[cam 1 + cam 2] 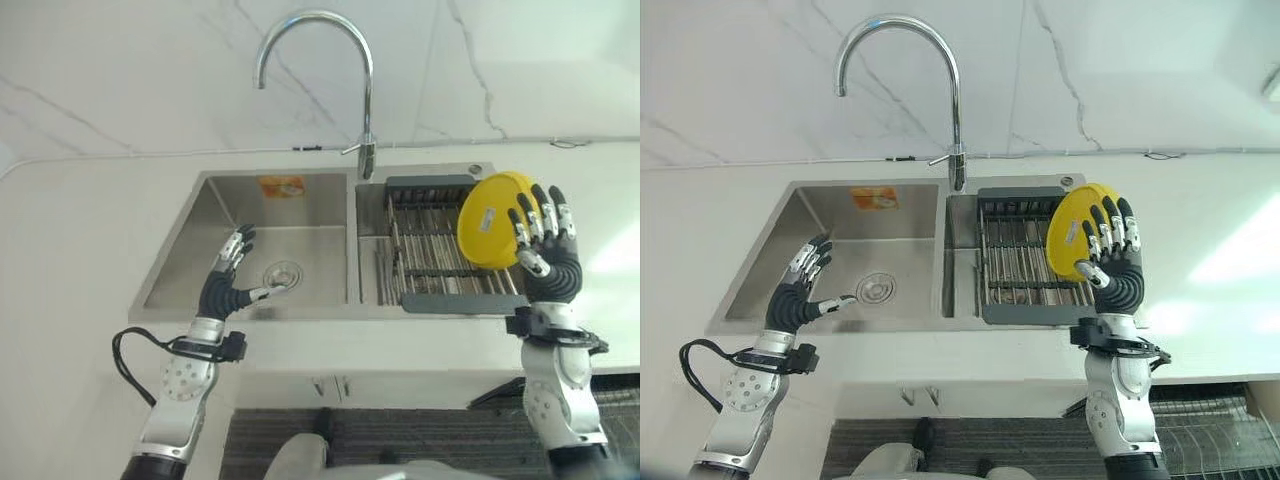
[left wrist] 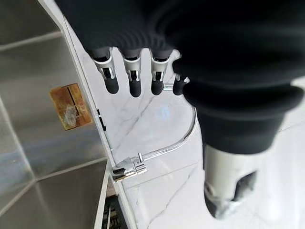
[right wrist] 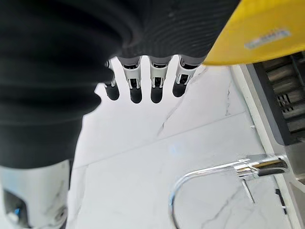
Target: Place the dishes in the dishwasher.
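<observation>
A yellow plate [image 1: 485,220] stands on edge over the right end of the dark dish rack [image 1: 455,302] in the right basin. My right hand [image 1: 548,255] is against the plate's right face, fingers straight and spread, thumb near its lower rim. In the right wrist view the plate [image 3: 257,28] lies beside the palm, with the fingers [image 3: 136,93] straight. I cannot tell whether the plate's edge rests in the rack. My left hand [image 1: 222,285] hovers open over the front of the left basin, holding nothing.
A double steel sink [image 1: 185,225] is set in a pale counter. A tall curved faucet [image 1: 365,90] rises behind the divider. The left basin has a drain [image 1: 282,272] and an orange sticker [image 1: 281,186] on its back wall.
</observation>
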### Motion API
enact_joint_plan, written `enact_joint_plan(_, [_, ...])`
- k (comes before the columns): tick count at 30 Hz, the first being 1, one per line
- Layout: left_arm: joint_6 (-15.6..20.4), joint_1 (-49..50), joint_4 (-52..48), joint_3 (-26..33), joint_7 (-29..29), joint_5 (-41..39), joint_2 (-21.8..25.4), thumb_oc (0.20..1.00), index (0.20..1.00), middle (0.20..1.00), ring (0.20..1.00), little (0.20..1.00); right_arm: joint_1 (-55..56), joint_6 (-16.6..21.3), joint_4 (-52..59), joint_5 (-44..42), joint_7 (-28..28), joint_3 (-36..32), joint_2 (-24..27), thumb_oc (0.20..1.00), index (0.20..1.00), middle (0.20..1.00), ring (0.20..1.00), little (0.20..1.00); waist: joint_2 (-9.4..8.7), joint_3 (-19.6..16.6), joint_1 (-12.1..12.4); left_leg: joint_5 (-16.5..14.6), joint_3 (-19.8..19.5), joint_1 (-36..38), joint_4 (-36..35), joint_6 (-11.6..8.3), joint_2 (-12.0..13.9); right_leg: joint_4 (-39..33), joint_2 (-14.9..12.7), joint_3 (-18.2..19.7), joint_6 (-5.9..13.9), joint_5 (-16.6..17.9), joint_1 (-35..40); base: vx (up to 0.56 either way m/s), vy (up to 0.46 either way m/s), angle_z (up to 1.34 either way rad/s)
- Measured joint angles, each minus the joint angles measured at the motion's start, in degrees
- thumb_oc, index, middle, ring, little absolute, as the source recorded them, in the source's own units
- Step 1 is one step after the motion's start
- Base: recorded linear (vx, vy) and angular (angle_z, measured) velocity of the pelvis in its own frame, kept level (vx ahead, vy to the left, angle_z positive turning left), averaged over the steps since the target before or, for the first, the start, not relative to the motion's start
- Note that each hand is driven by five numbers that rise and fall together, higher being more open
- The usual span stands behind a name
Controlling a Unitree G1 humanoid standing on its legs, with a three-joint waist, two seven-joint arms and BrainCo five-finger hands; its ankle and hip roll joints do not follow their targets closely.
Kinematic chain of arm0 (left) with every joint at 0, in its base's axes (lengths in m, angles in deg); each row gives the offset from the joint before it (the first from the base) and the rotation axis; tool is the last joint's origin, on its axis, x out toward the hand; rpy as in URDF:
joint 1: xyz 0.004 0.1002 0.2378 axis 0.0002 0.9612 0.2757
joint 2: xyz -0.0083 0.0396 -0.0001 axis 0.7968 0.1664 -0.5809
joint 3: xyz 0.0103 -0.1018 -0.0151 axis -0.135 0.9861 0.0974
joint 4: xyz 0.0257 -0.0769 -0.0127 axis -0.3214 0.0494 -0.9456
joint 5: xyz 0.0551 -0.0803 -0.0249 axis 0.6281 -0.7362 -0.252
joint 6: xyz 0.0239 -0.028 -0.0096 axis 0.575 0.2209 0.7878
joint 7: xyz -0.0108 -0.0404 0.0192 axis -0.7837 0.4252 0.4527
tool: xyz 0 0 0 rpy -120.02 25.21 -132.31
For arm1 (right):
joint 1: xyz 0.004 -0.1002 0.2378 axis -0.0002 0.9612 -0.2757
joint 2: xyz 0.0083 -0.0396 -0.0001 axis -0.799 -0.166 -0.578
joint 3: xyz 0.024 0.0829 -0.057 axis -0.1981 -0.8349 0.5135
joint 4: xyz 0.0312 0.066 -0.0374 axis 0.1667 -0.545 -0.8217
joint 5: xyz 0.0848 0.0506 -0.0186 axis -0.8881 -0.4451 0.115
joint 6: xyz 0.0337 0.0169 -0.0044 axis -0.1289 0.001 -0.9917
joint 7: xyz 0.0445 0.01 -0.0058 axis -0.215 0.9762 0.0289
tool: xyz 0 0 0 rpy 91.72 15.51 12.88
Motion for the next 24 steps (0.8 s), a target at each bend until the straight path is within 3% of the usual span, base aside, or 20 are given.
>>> enact_joint_plan(1, [-0.08,-1.27,0.26,0.02,-0.09,0.02,1.04,1.0,1.0,1.0,1.0,1.0,0.61,0.06,-0.23,0.07,-0.26,-0.43,0.49,1.0,1.0,1.0,1.0,1.0,0.18,0.35,-0.22,3.32,0.03,1.42,-1.84,2.74,-0.58,0.17,-0.66,-0.6,1.55,-0.51,0.57,0.1,0.095,-0.26])
enact_joint_plan(2, [-0.26,-1.96,0.03,0.58,-0.15,0.01,1.96,1.0,1.0,1.0,1.0,1.0,2.15,-0.08,-0.14,-0.21,-1.11,-2.14,0.35,1.0,1.0,1.0,1.0,1.0,0.39,0.48,-0.28,2.76,-0.26,2.95,-2.86,3.91,-1.41,1.56,-1.58,-1.63,4.23,-1.66,-0.06,0.14,0.084,0.0])
enact_joint_plan(4, [-0.32,-1.23,-0.06,1.39,-0.31,-0.03,2.88,1.0,1.0,1.0,1.0,1.0,3.28,-0.16,0.32,-0.31,-1.9,-3.92,0.32,1.0,1.0,1.0,1.0,1.0,0.68,0.63,-0.41,0.32,0.26,5.71,-2.89,3.67,-1.66,1.44,-1.43,-1.98,5.14,-1.03,-1.22,0.14,0.058,-0.09])
enact_joint_plan(6, [-0.38,1.17,-0.25,1.55,-0.02,0.01,2.92,1.0,1.0,1.0,1.0,1.0,3.4,-0.22,0.81,-0.31,-2.6,-3.77,-0.01,1.0,1.0,1.0,1.0,1.0,-0.64,-0.11,-0.17,-1.24,0.9,7.35,-2.92,3.88,-2.49,1.13,-1.98,-1.94,5.06,1.09,-3.38,0.1,0.033,-0.13])
enact_joint_plan(7, [-0.39,2.22,-0.32,1.58,0.01,0.02,2.87,1.0,1.0,1.0,1.0,1.0,3.41,-0.27,0.8,-0.31,-2.67,-3.67,-0.27,1.0,1.0,1.0,1.0,1.0,-1.29,-0.44,0.1,-1.7,1.18,7.63,-2.92,3.88,-2.92,1.37,-2.47,-2.14,3.81,2.31,-4.46,0.06,0.023,-0.08])
enact_joint_plan(10, [-0.47,4.5,-0.49,1.32,0.26,0.25,2.69,1.0,1.0,1.0,1.0,1.0,3.25,-0.54,0.7,-0.32,-2.52,-3.49,-0.29,1.0,1.0,1.0,1.0,1.0,-1.04,-1.05,0.06,-2.01,1.2,7.65,-2.87,3.55,-2.46,-0.78,-1.86,-2.43,2.76,3.48,-3.3,0.07,0.027,-0.07])
enact_joint_plan(15, [-0.38,4.71,-2.31,1.35,1.58,0.25,2.72,1.0,1.0,1.0,1.0,1.0,3.19,-0.66,0.7,-0.24,-1.34,-3.36,-0.32,1.0,1.0,1.0,1.0,1.0,-1.08,-1.05,-0.13,-2.53,2.09,8.78,-2.89,3.01,-0.97,-0.08,-0.44,-3.02,2.68,3.58,-3.33,0.07,0.052,-0.13])
enact_joint_plan(17, [-0.33,5.02,-2.83,1.37,1.99,0.27,3.09,1.0,1.0,1.0,1.0,1.0,2.51,-0.71,0.64,-0.22,-1.23,-3.07,-0.69,1.0,1.0,1.0,1.0,1.0,-1.18,-1.02,0.4,-3.59,4.82,9.64,-2.89,2.68,-0.12,2.89,0.7,-3.65,2.72,3.61,-5.38,-0.04,-0.067,-0.78])
enact_joint_plan(18, [-0.3,5.07,-2.86,1.36,1.88,0.36,3.11,1.0,1.0,1.0,1.0,1.0,1.91,-0.74,0.54,-0.23,-1.27,-3.03,-0.78,1.0,1.0,1.0,1.0,1.0,-1.13,-0.97,0.43,-3.27,7.82,9.55,-2.86,3.07,1.21,5.56,1.14,-5.88,3.64,4.18,-8.03,-0.13,-0.212,-1.2])
enact_joint_plan(19, [-0.3,5.38,-2.92,1.48,1.29,1.01,3.15,1.0,1.0,1.0,1.0,1.0,1.1,-0.75,0.44,-0.24,-1.47,-2.63,-0.95,1.0,1.0,1.0,1.0,1.0,-0.68,-0.91,1.37,-2.67,11.06,9.19,-2.87,3.37,2.93,6.61,1.61,-9.72,5.82,4.94,-9.88,-0.13,-0.357,-1.62])
enact_joint_plan(20, [-0.34,5.59,-2.64,1.87,0.17,2.31,3.08,1.0,1.0,1.0,1.0,1.0,-0.83,-0.7,-0.55,-0.22,-2.52,-1.21,-0.76,1.0,1.0,1.0,1.0,1.0,-0.57,-1.02,3.12,-2.59,15.5,8.71,-2.81,3.18,4.08,11.5,-0.64,-18.14,5.68,2.48,-12.88,-0.1,-0.425,-1.75])
enact_joint_plan(21, [-0.45,4.28,-1.76,1.66,-0.51,2.63,2.85,1.0,1.0,1.0,1.0,1.0,-2.02,-0.22,-1.33,0.0,-3.49,0.02,-0.65,1.0,1.0,1.0,1.0,1.0,-0.75,-0.9,3.22,-2.84,17.11,7.94,-1.62,2.45,4.41,17.7,-8.15,-20.47,7.88,1.61,-15.15,-0.06,-0.642,-1.31])
enact_joint_plan(23, [-0.22,2.74,-1.11,2.54,-0.65,2.61,3.32,1.0,1.0,1.0,1.0,1.0,-1.74,-0.23,-2.37,1.29,-3.86,1.49,-1.04,1.0,1.0,1.0,1.0,1.0,-2.08,-0.87,2.94,-4.21,16.19,5.95,1.79,-0.21,5.4,15.17,-17.47,-17.31,12.17,3.25,-12.48,-0.05,-0.637,-0.22])
enact_joint_plan(24, [-0.43,2.12,-0.12,3.03,-1.46,2.58,3.26,1.0,1.0,1.0,1.0,1.0,-1.47,-0.37,-2.51,2.02,-3.65,1.02,-2.0,1.0,1.0,1.0,1.0,1.0,-2.15,-0.79,3.19,-5.13,15.64,4.17,4.56,-0.88,6.5,13.26,-20.89,-16.83,13.81,4.75,-10.63,-0.04,-0.46,0.0])
